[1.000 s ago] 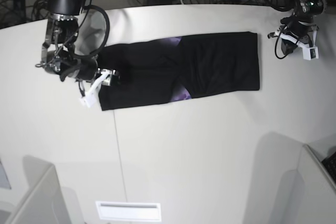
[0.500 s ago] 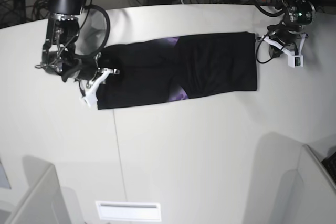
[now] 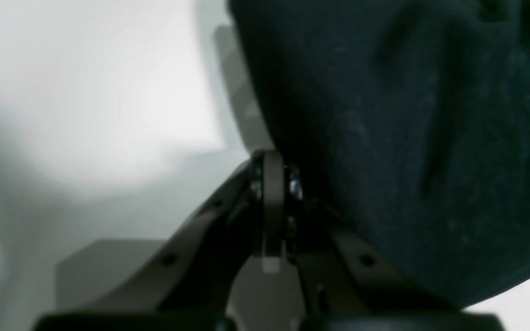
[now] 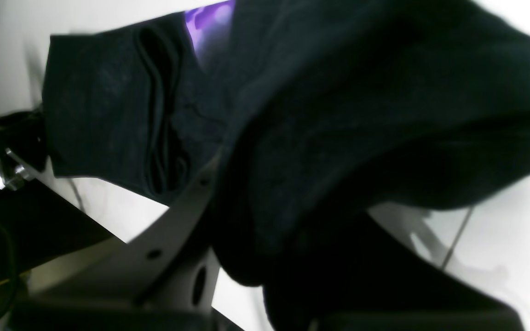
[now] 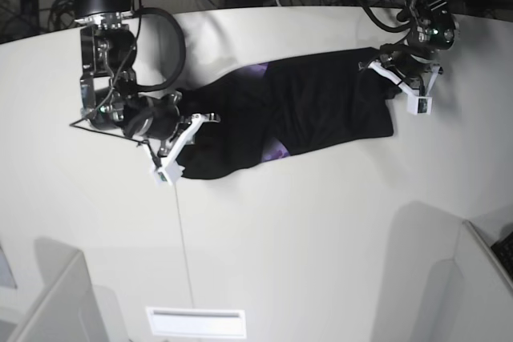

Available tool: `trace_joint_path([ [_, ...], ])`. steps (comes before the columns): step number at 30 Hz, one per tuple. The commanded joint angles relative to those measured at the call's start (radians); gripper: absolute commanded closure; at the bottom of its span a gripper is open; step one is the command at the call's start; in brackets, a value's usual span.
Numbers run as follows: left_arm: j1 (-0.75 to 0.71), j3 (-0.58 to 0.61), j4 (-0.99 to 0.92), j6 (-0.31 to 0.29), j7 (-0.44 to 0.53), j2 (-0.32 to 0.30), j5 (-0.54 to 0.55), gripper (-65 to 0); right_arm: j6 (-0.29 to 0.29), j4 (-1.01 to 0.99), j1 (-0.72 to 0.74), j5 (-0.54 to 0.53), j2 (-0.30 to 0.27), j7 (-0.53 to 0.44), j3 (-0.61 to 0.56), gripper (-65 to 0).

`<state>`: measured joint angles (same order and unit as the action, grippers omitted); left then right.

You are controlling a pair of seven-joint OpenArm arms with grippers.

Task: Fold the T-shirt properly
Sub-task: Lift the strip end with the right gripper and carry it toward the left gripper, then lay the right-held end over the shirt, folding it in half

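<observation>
Since a second ago both my arms have come inward along the shirt: my right gripper [image 5: 186, 124], then at the shirt's left end with jaws apart, has clamped the cloth and drawn that end toward the middle, bunching it. My left gripper [image 5: 390, 72], then off the shirt's right edge over bare table, now sits on the far right corner.

Base view: the shirt [image 5: 321, 106] lies as a long black band across the far half of the table [image 5: 304, 230], purple print showing at the middle fold. Its left end is lifted and rumpled by my right gripper; the right end is still mostly flat.

Left wrist view: my left gripper [image 3: 272, 202] is closed, fingers pressed together. Black shirt [image 3: 407, 138] hangs right beside them, but whether any cloth is caught between them I cannot tell.

Right wrist view: my right gripper is buried in a thick bunch of shirt [image 4: 361, 119], jaws closed on it. Flat cloth and a strip of purple lie beyond.

Risks, as I judge them: my left fingers may have shut on nothing, so that corner would stay behind and the fold go crooked. My right grip may hold only the top layer, letting the lower one drag and crease.
</observation>
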<state>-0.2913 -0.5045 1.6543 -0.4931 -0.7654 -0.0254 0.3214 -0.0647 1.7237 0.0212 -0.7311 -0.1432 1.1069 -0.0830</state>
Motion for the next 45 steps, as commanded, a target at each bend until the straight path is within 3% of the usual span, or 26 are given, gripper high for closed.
trace_joint_path([
  [1,-0.001,0.017,0.011,0.027,-0.009,-0.003,-0.005,0.0,0.009,0.039,0.018,-0.026,-0.002,-0.014,-0.016,0.0],
  [3,-0.001,0.050,0.011,0.063,-0.006,-0.006,0.002,0.0,0.039,0.080,0.016,-0.026,-0.002,-0.014,-0.050,0.0],
  [8,-0.001,0.060,0.013,0.064,-0.004,-0.006,0.003,0.0,0.092,0.174,0.016,-0.034,0.004,-0.007,-0.122,0.0],
  [15,-0.001,0.062,0.056,0.064,-0.009,-0.006,0.003,0.0,0.222,0.240,0.016,-0.037,0.012,-0.015,-0.251,0.0],
  [24,-0.006,0.063,0.062,0.066,-0.009,-0.005,0.003,0.0,0.230,0.238,0.015,-0.029,0.116,-0.014,-0.280,0.0],
  [28,-0.010,0.063,0.062,0.066,-0.009,-0.005,0.003,0.0,0.230,0.213,0.019,-0.028,0.129,-0.020,-0.280,0.0],
  [35,-0.013,0.063,0.062,0.066,-0.009,-0.005,0.005,0.0,0.233,0.174,0.003,-0.026,0.132,-0.172,-0.363,0.0],
  [39,-0.027,0.063,0.063,0.066,-0.009,-0.005,0.005,0.0,0.314,0.086,0.009,-0.009,0.130,-0.281,-0.446,0.0],
  [45,-0.041,0.062,0.063,0.066,-0.009,-0.005,0.005,0.0,0.323,0.032,0.007,0.075,0.135,-0.379,-0.533,0.0],
])
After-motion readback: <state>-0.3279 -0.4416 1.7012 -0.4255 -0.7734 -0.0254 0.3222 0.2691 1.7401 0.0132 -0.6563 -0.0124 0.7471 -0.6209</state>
